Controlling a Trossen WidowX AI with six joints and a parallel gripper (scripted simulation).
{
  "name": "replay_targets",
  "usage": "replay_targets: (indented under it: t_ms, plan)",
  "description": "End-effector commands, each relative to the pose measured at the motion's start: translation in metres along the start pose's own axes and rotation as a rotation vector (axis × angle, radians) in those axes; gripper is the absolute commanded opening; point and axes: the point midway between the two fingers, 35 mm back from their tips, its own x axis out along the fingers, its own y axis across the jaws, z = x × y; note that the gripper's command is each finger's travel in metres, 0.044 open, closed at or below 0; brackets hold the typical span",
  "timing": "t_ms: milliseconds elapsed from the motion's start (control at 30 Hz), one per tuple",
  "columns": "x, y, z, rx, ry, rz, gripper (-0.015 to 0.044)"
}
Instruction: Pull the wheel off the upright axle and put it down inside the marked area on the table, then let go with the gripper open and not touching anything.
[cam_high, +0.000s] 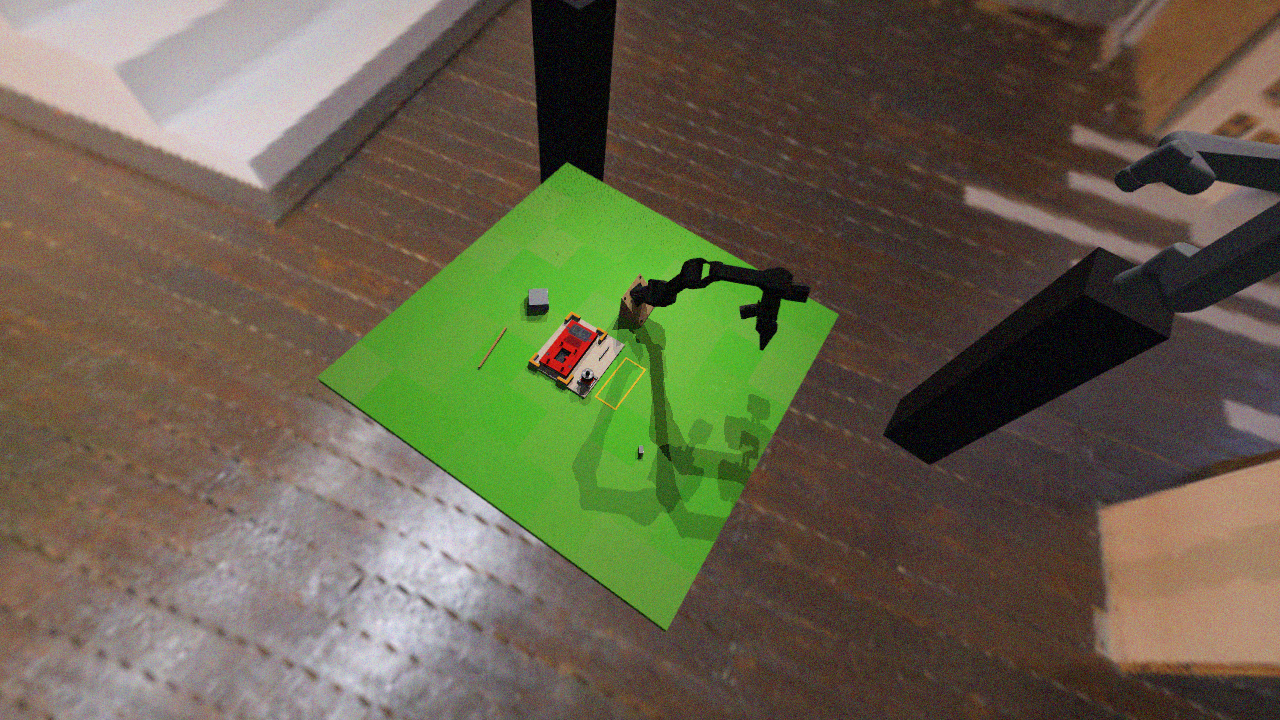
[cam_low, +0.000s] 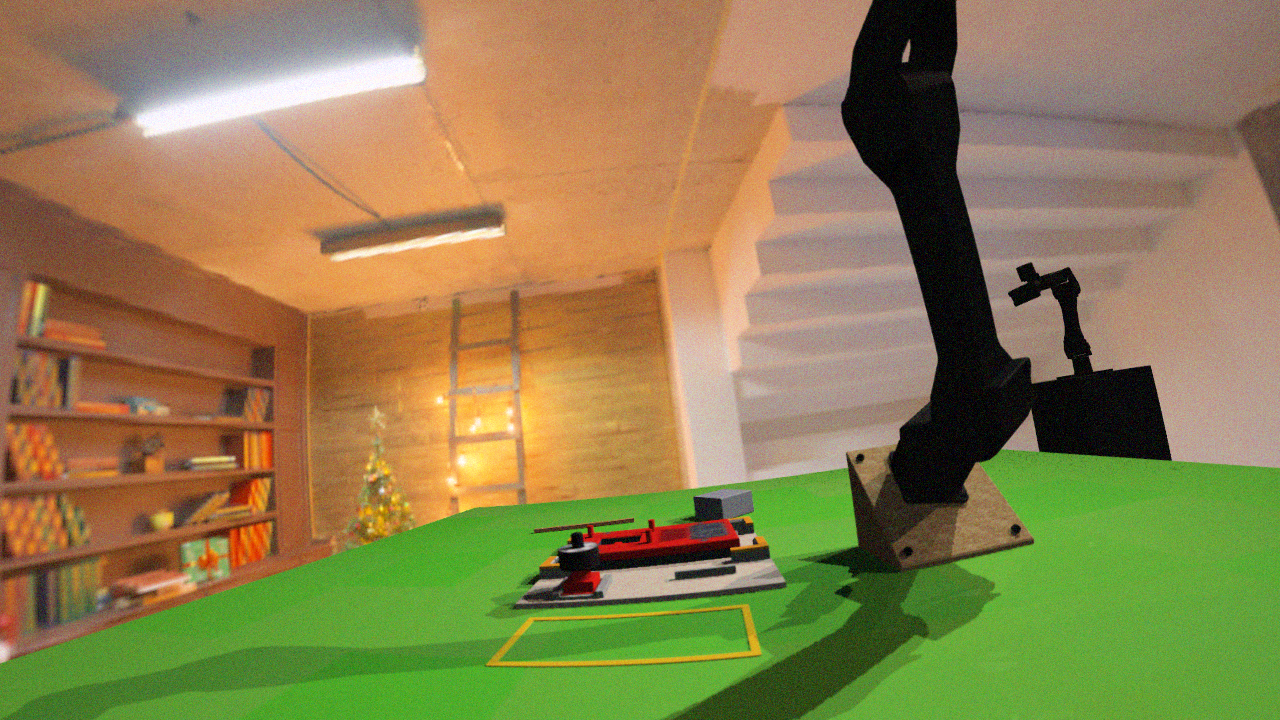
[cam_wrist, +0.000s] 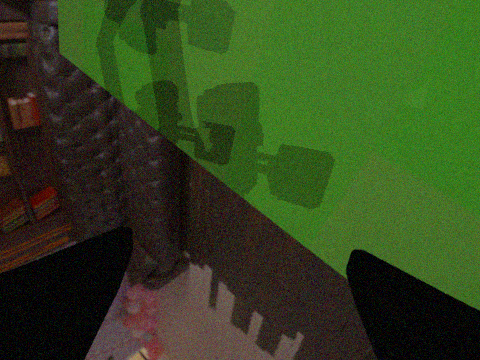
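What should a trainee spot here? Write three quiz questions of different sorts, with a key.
1. True or false: the wheel sits on its upright axle.
2. Pick one. The end effector is: A) shut on the wheel; B) open and holding nothing; C) resting inside the marked area.
3. Fill in: the marked area's outline is ____ in colour.

Key: 1 true; 2 B; 3 yellow.
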Motion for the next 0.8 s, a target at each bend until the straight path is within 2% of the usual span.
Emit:
replay_targets:
  t_ms: [0, 100, 267, 433, 533, 767]
  plan:
    - [0.001, -0.001, 0.000, 0.012, -0.006, 0.001, 0.0374]
    - [0.018, -0.010, 0.005, 0.186, -0.093, 0.027, 0.0300]
    - [0.061, -0.022, 0.024, 0.588, -0.276, 0.130, 0.0300]
    - [0.106, -0.018, 0.053, 1.028, -0.422, 0.300, 0.0300]
    - [0.130, -0.010, 0.073, 1.287, -0.484, 0.423, 0.0300]
    - [0.162, 0.004, 0.111, 1.655, -0.572, 0.647, 0.0300]
